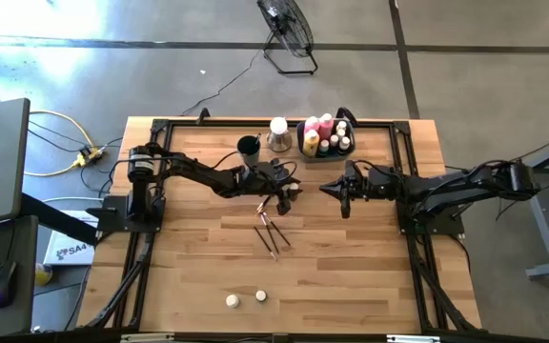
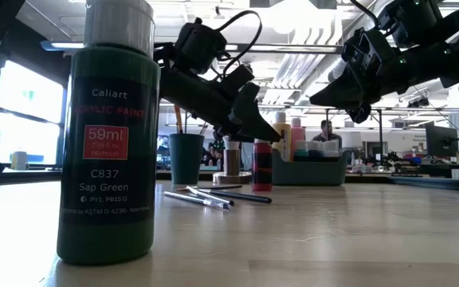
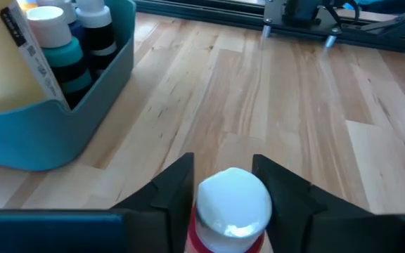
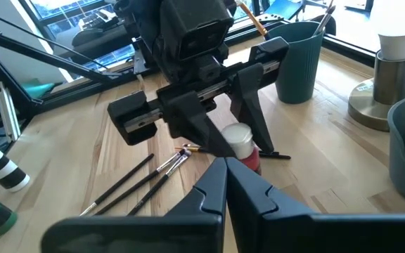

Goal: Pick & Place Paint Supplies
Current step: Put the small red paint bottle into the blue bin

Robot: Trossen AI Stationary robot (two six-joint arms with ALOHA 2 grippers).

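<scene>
Table [image 1: 351,267]: pale wood planks, smooth, satin sheen; bin [image 3: 83,105]: matt blue plastic; red bottle's cap [image 3: 234,200]: glossy white plastic.

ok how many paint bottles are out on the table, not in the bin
3. One white-capped bottle and a second bottle stand near the table's front edge; a red bottle stands mid-table at the left gripper. The arms may hide more.

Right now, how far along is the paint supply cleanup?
Done: several bottles stand in the bin. In hand: the left gripper has its jaws around a red bottle standing on the table. Left: brushes, a green bottle, one other paint bottle. The right gripper waits shut.
</scene>
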